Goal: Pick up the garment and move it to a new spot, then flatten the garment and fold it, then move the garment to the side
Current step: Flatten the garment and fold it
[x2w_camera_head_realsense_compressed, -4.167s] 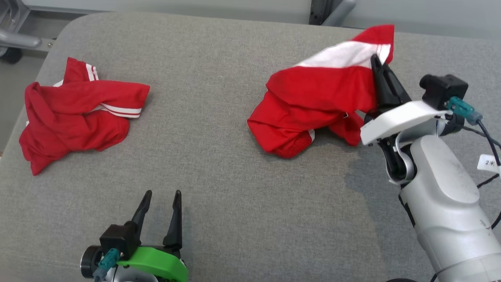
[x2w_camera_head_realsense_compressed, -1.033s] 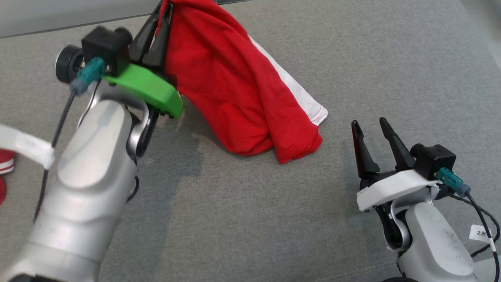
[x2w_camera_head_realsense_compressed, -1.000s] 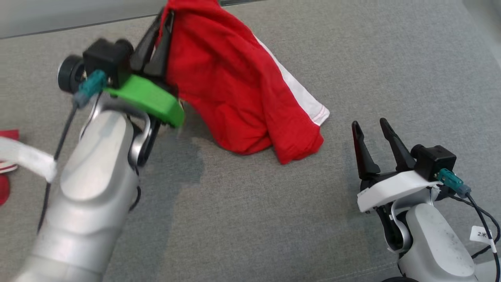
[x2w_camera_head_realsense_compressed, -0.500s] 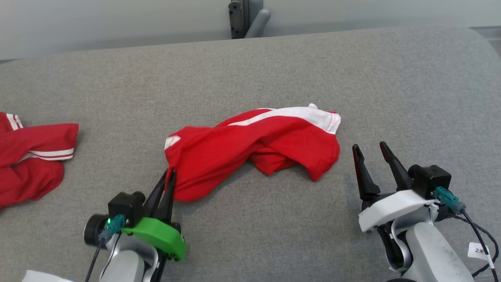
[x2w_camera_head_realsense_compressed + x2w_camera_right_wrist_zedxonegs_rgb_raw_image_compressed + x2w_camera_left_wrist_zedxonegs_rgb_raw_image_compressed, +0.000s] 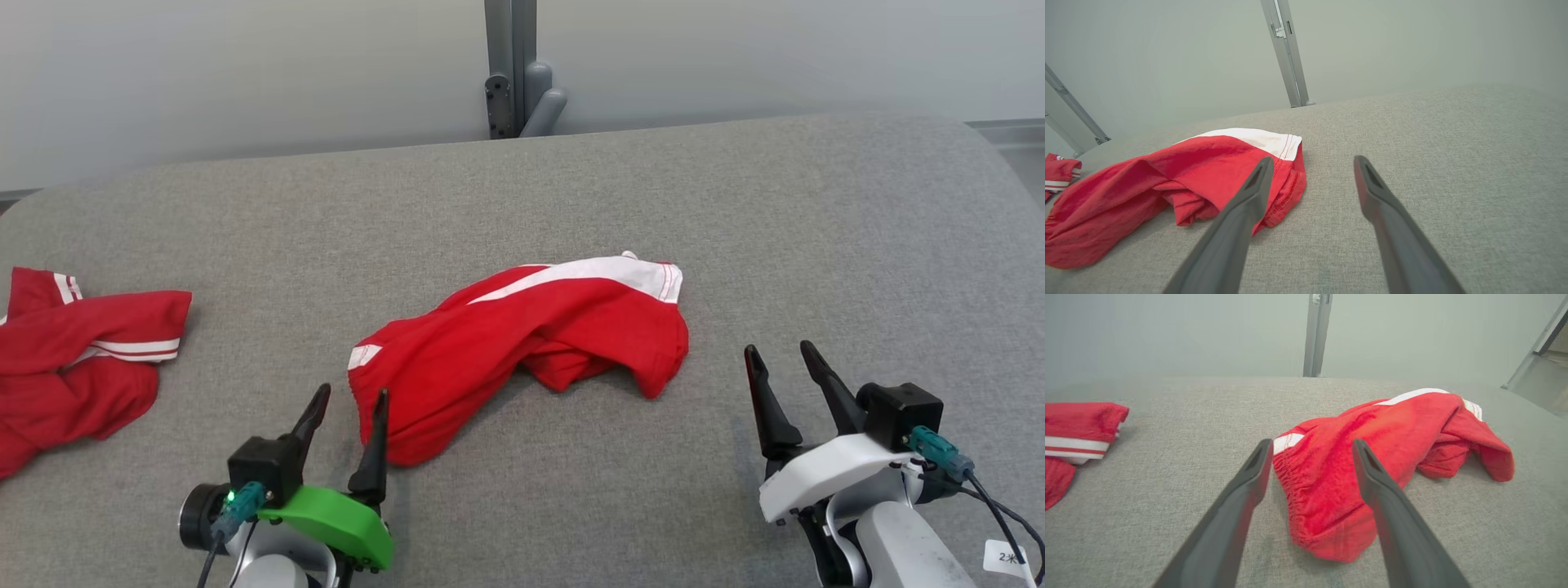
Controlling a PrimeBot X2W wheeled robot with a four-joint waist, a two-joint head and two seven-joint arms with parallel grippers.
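Just ahead of the left pincer [image 5: 352, 394], whose fingers are spread and hold nothing, the red shorts [image 5: 522, 343] lie crumpled on the grey padded table [image 5: 571, 506]. Their nearest end looks like the elastic waistband, though the folds make that uncertain. It sits just beside the pincer's right fingertip, and in the left wrist view it lies between the two tips. The right pincer [image 5: 778, 349] is likewise spread and empty, with the white-striped leg end a little ahead and to its left, apart from it. With one pincer at each end of the cloth, the arms seem posted to take both ends and pull the shorts flat. Flattening has not yet begun. Well off to the left pincer's left lies a second red garment [image 5: 82, 359].
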